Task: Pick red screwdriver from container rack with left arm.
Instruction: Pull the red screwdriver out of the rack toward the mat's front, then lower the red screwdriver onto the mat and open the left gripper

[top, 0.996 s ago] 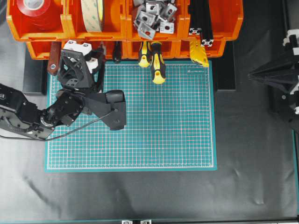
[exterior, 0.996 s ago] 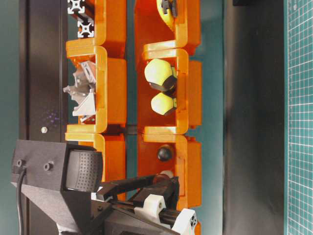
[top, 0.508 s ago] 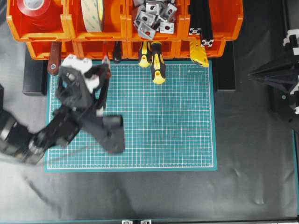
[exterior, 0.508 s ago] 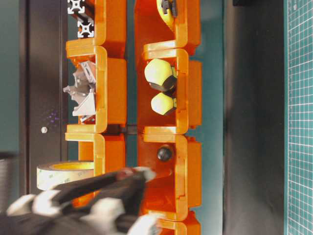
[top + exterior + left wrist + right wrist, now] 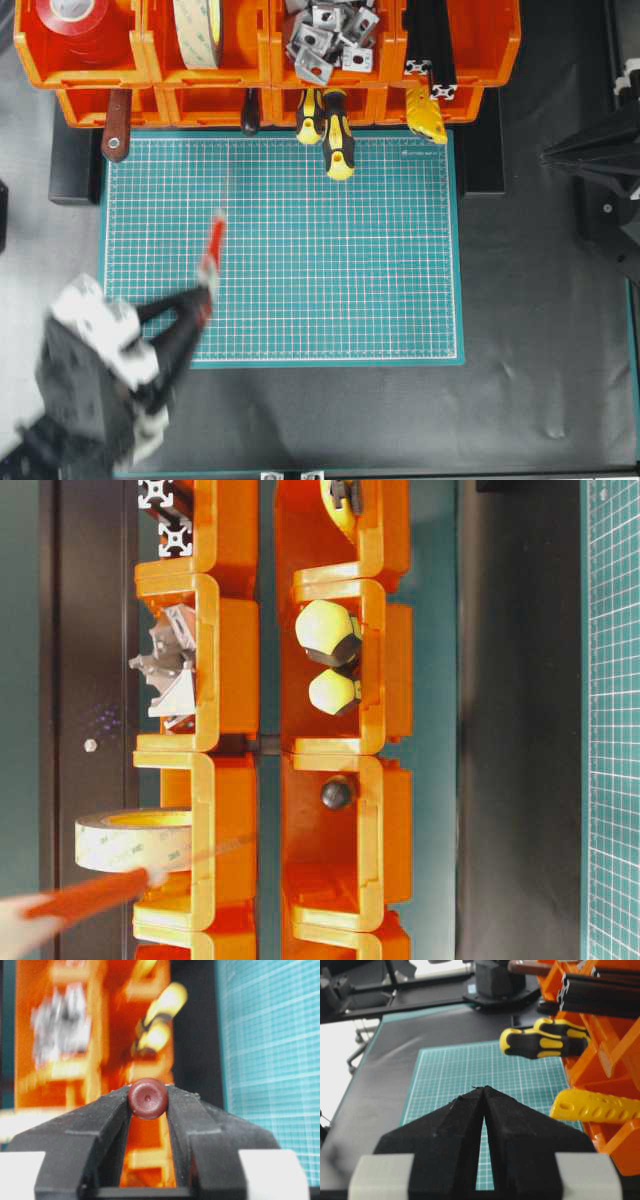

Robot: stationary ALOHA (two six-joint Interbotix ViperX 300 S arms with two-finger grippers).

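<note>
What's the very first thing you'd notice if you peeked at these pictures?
The bright orange container rack along the top, stuffed with tape rolls, metal brackets and two yellow-and-black screwdrivers poking out over the green cutting mat. Next, the left gripper at the mat's lower-left corner, shut on the red screwdriver, whose round handle end sits pinched between its fingers.

I see rack [image 5: 265,60] behind mat [image 5: 330,250] | screwdriver [image 5: 210,262] over mat's left part, between left gripper's [image 5: 203,292] fingers

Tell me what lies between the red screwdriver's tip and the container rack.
Overhead view: only bare green cutting mat separates the red screwdriver, held by the left end effector, from the container rack.
</note>
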